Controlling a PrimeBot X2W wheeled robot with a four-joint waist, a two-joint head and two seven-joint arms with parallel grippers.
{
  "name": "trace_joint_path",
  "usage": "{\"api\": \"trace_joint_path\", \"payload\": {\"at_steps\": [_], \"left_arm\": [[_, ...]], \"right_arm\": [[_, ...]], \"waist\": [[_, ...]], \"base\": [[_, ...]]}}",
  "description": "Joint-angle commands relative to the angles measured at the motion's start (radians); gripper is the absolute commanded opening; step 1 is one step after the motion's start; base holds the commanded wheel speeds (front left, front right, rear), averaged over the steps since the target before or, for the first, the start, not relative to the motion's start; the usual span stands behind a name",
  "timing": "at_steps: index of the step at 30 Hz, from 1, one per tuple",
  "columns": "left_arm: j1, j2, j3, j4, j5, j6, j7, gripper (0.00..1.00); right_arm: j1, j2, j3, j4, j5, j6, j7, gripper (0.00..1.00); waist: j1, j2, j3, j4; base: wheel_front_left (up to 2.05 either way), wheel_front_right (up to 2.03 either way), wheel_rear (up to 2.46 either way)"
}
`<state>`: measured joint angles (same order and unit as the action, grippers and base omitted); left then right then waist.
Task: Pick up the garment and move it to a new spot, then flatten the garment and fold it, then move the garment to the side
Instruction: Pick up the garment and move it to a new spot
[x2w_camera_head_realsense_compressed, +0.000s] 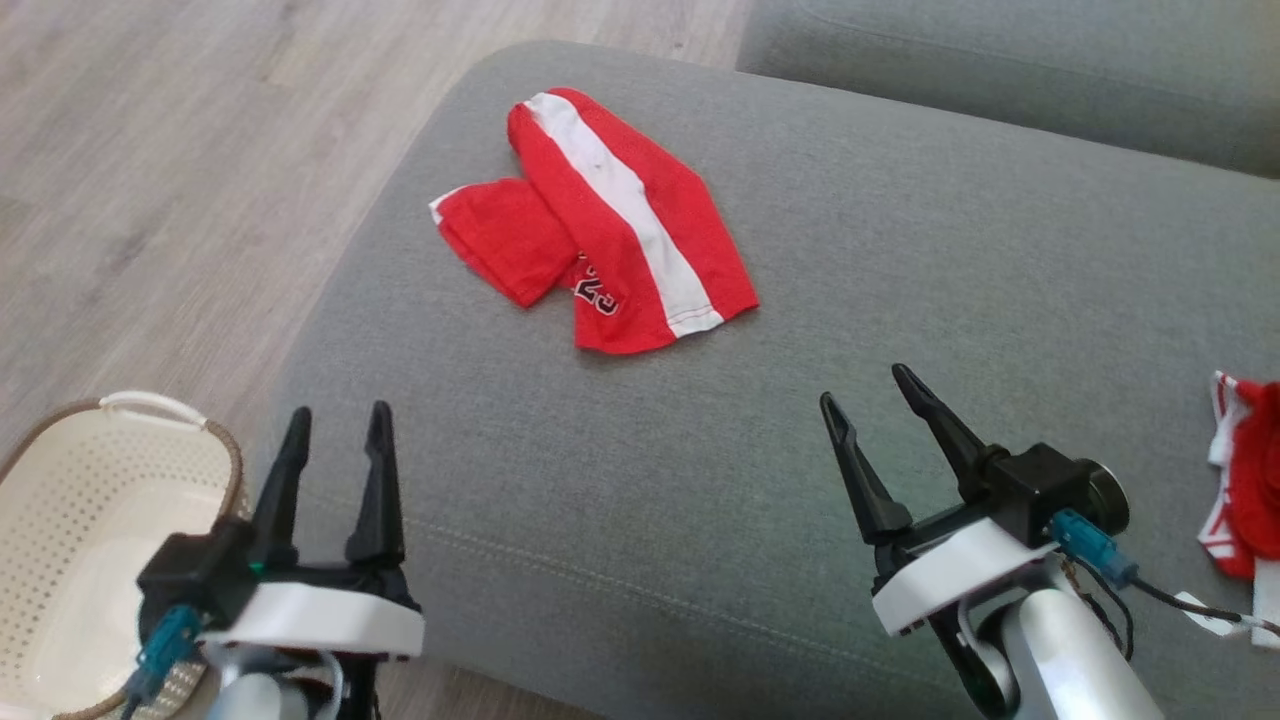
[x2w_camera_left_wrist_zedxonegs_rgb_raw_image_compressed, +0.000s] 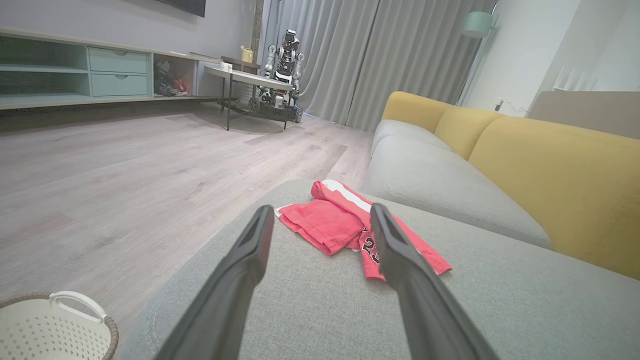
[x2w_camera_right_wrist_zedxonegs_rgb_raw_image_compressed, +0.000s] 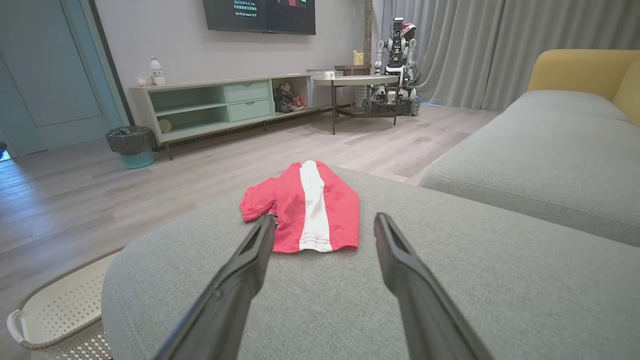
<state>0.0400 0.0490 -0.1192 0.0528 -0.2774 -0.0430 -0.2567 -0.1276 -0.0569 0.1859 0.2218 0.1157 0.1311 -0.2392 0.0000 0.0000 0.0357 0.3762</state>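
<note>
garment (x2w_camera_head_realsense_compressed: 600, 220) lies loosely folded near the far left corner of the grey sofa cushion (x2w_camera_head_realsense_compressed: 700, 480); left gripper (x2w_camera_head_realsense_compressed: 340, 410) and right gripper (x2w_camera_head_realsense_compressed: 865, 388) hover short of the garment, fingers spread apart, holding nothing.

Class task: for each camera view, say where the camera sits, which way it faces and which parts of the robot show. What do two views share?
Head view: on the head, facing down at the red jersey on the grey sofa; left hand and right hand show, open.
Left wrist view: on the left wrist, facing along its fingers toward the jersey.
Right wrist view: on the right wrist, its fingers pointing toward the jersey.
Shared: both wrist views show another robot by the curtains.
</note>
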Motion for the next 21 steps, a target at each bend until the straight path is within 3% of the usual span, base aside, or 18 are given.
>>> {"api": "trace_joint_path", "payload": {"at_steps": [1, 11, 16, 21], "left_arm": [[-0.041, 0.001, 0.041, -0.035, 0.001, -0.002, -0.005, 1.0], [-0.145, 0.026, 0.094, -0.002, -0.001, -0.071, -0.005, 1.0], [-0.309, 0.136, 0.056, 0.094, -0.067, -0.086, 0.018, 1.0], [-0.52, 0.29, -0.023, 0.163, -0.251, -0.087, 0.122, 1.0]], "right_arm": [[-0.022, 0.007, 0.02, -0.03, 0.003, 0.0, -0.008, 1.0], [-0.062, 0.007, 0.005, -0.086, -0.052, 0.0, 0.036, 1.0], [-0.101, 0.007, 0.003, -0.157, -0.103, 0.0, 0.081, 1.0], [-0.143, 0.007, 0.007, -0.231, -0.139, 0.0, 0.115, 1.0]], "waist": [[0.0, 0.0, 0.009, -0.013], [0.0, 0.0, 0.136, -0.094], [0.0, 0.0, 0.254, -0.145], [0.0, 0.0, 0.367, -0.208]], "base": [[0.0, 0.0, 0.0], [0.0, 0.0, 0.0], [0.0, 0.0, 0.0], [0.0, 0.0, 0.0]]}}
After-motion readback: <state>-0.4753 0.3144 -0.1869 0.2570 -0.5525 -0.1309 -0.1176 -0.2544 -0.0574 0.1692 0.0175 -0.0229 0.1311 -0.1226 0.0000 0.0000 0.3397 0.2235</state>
